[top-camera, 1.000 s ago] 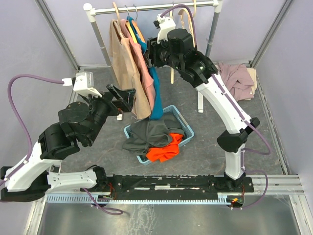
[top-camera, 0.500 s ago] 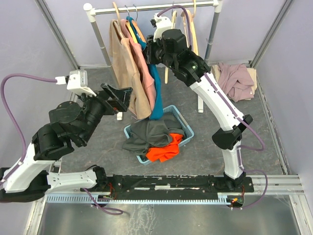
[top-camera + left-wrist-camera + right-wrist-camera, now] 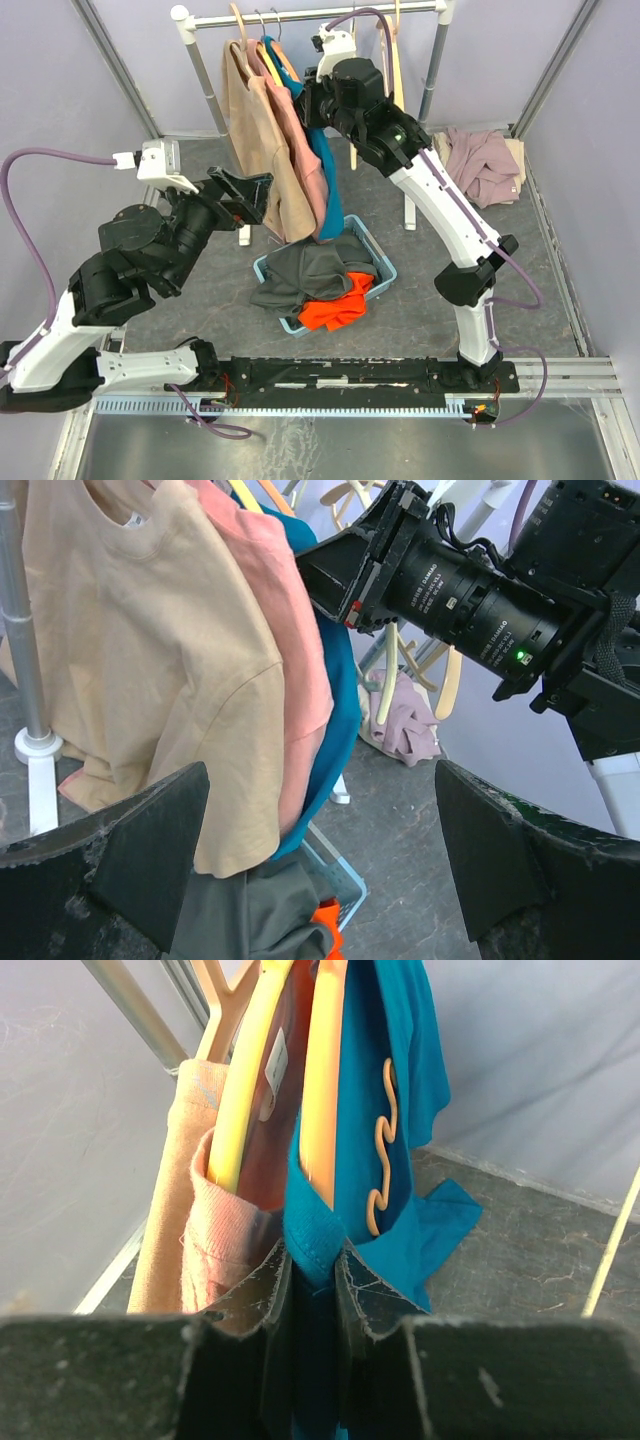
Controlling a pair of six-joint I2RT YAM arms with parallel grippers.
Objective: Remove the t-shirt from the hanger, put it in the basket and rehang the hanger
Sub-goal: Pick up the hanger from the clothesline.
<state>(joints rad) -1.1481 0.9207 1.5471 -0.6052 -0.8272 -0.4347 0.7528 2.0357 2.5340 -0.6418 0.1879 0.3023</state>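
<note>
My right claw pinches teal t-shirt collar under the rail (shirt on hanger); left claw spread wide.

Robot lab booth — lilac walls, clothes rack.

From above, the right gripper shows to the left of its own wrist. In its wrist view, the fingers cover the lower part of the teal shirt, and the hook of the hanger runs off the top. The bottom edge cuts the left fingers.
</note>
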